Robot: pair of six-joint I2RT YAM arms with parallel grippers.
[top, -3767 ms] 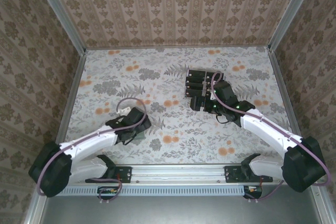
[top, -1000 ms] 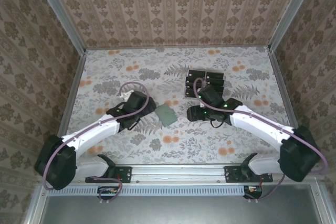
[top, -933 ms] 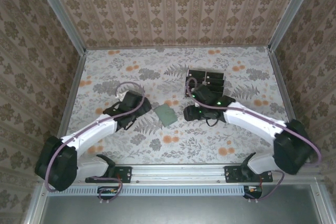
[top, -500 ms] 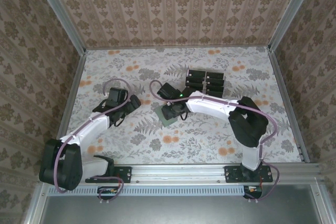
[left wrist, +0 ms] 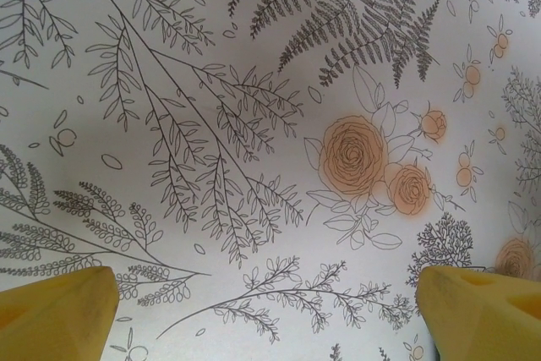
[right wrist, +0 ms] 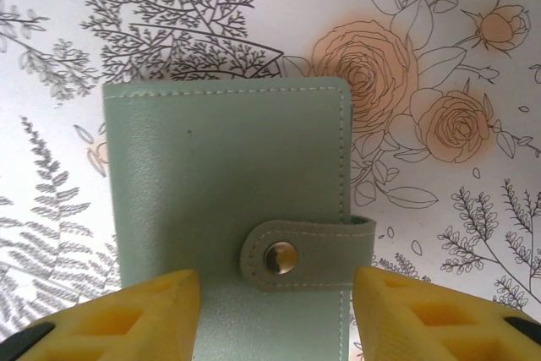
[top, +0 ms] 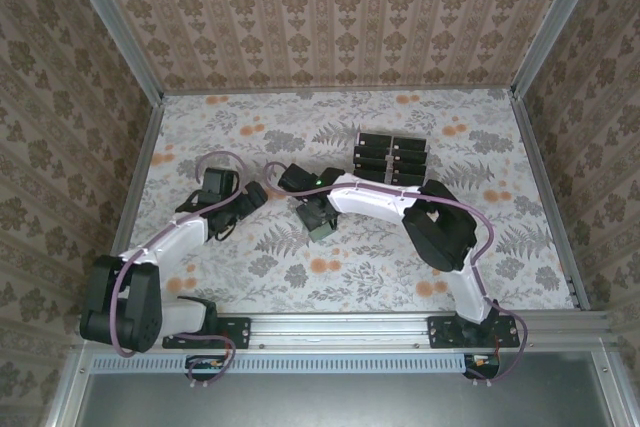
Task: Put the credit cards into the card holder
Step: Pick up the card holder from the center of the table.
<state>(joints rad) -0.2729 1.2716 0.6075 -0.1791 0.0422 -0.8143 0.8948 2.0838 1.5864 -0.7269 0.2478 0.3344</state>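
The floral tabletop carries everything. A second ago the two arms faced each other across it, with the card holder lying uncovered between them.

That has changed. The right arm has swung away from the clear slotted tray and now reaches over to the middle. The left arm has drawn back toward its own side.

The tray sits toward the far right of the tabletop, and the black credit cards stand in its slots, well apart from both tools.

The card holder lies flat near the middle of the tabletop, directly under the right tool. That tool's yellow fingers stand about halfway apart and have been narrowing. One finger overlaps the holder's near left corner and the other sits just outside its right edge. We cannot tell whether either finger touches the leather.

The left tool is spread wide with nothing between its fingers, and bare tabletop lies beneath it.

On the holder, the strap is folded over the front and its metal snap is fastened.

We judge that the work has shifted from placing the holder to handling it. The right arm has taken it over from the left. Until the snap is undone no card can go in, so the filling itself has not begun.
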